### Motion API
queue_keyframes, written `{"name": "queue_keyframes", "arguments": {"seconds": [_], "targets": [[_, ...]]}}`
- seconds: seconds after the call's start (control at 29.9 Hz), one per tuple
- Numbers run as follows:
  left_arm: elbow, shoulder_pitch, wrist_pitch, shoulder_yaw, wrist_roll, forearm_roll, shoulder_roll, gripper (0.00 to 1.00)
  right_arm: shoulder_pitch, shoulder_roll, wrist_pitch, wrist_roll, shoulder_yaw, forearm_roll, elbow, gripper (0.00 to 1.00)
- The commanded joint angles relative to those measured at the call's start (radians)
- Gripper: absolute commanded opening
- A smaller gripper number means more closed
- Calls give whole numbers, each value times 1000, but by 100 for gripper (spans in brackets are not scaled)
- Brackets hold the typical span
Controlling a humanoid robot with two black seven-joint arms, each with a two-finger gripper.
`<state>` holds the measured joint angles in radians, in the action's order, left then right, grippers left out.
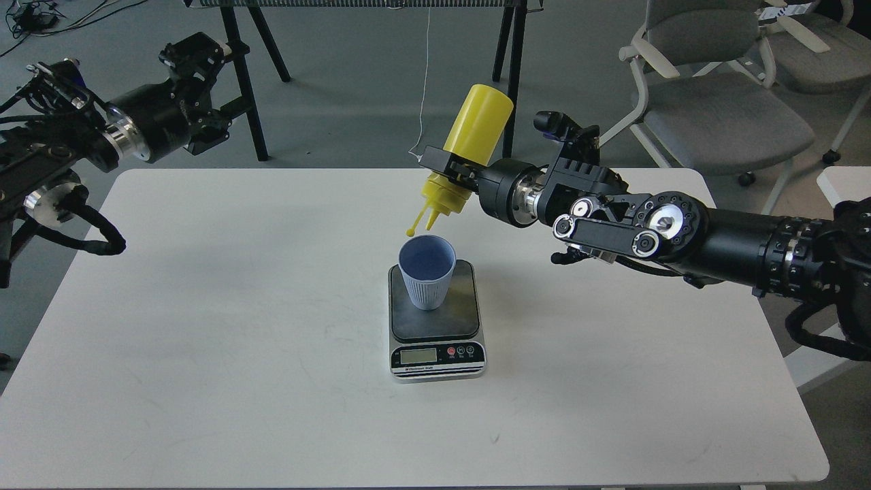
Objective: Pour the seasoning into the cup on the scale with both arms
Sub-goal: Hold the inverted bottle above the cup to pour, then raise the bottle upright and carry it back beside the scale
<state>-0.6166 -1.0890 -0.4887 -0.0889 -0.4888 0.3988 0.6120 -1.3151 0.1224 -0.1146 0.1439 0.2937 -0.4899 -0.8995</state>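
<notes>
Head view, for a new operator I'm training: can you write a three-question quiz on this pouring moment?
1. True or false: the yellow bottle is tipped nozzle-down above the cup.
2. Which end effector holds the bottle? A) left B) right C) neither
3. Fill in: the cup stands on the ____.

Key:
1. True.
2. B, the right end effector is shut on the bottle; the left end effector is off the table, holding nothing.
3. Scale.

A big white table (204,327) sits on a grey floor (354,88), with grey chairs (721,116) behind it and black stand legs (248,88) near the back.
</notes>
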Motion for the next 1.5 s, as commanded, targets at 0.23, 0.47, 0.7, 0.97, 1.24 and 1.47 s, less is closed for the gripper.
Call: {"name": "queue_keyframes", "arguments": {"seconds": [0.23,0.47,0.7,0.97,1.24,1.47], "targets": [[0,1,0,0,0,0,0,96,2,-27,0,0,30,-16,39,2],[0,1,0,1,0,0,0,96,4,-27,0,0,28,-21,40,2],[0,1,0,1,0,0,-1,96,4,-29,0,0,27,-21,39,2],[32,20,0,3,0,5,-1,96,-13,12,-11,6,-94,-6,27,2],[38,28,0,3,0,8,-1,97,-27,225,13,14,-427,132,7,2],[37,28,0,3,0,8,-3,97,175,449,139,16,-904,508,-111,2]]}}
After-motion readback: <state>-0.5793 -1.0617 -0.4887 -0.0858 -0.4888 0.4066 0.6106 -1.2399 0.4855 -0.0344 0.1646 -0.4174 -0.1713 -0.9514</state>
